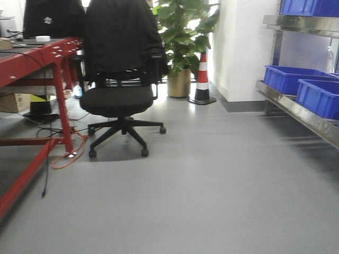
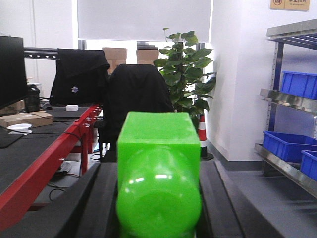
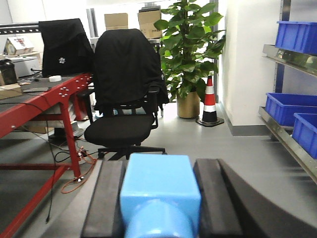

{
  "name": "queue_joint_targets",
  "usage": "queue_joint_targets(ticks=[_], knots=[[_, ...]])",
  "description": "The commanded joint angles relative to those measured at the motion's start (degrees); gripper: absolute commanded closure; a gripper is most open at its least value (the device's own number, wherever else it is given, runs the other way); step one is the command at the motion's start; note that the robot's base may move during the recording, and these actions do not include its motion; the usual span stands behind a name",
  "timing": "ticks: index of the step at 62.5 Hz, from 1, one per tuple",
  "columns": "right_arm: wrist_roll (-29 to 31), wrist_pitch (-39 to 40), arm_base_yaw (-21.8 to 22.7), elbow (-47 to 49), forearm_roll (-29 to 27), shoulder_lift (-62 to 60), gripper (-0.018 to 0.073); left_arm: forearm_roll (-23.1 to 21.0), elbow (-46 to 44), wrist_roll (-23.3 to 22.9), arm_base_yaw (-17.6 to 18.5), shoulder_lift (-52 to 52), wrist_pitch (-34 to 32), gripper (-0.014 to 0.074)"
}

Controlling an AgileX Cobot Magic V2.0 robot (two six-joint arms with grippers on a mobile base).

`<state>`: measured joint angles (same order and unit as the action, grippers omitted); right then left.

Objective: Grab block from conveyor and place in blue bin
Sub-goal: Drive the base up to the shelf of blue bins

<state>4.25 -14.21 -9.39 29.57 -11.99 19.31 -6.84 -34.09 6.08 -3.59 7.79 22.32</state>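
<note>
Plainly, both arms are loaded. The left jaws are clamped on a green block (image 2: 158, 163), which fills the left wrist view from centre to six o'clock, and the right jaws grip a light blue block (image 3: 159, 191) the same way. Neither block lies on the conveyor (image 2: 25, 156). I take that to be the dark, red-edged surface at nine o'clock in the left wrist view, though from this angle it could pass for a desk. The blue bins (image 1: 288, 79) sit on a steel shelf (image 1: 296, 110) at three o'clock in the front view, well apart from both arms, with grey floor (image 1: 201, 185) between.

The main risk is a drop on the way. Each block shows a rounded, glossy bulge on its near end. If the jaws bear partly on that curve, a jolt from the turning base could let the block slide out. A second risk is at the shelf. An upper tier hangs above the bins, so an arm coming in high may strike it, and one coming in low may catch a bin's front wall. Releasing short of the rim would send the block to the floor. The office chair (image 1: 122, 79) at eleven o'clock and the orange cable (image 1: 66, 159) at nine o'clock lie off the direct path, yet a wide turn could clip them.
</note>
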Motion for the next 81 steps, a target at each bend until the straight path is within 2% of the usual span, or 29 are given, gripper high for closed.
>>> queue_joint_targets(ticks=[1, 81], knots=[[0.35, 1.39, -0.04, 0.62, 0.24, -0.19, 0.0715, -0.37, -0.38, -0.09, 0.35, -0.22, -1.11, 0.0708], [0.35, 1.39, -0.04, 0.62, 0.24, -0.19, 0.0715, -0.37, -0.38, -0.09, 0.35, -0.22, -1.11, 0.0708]])
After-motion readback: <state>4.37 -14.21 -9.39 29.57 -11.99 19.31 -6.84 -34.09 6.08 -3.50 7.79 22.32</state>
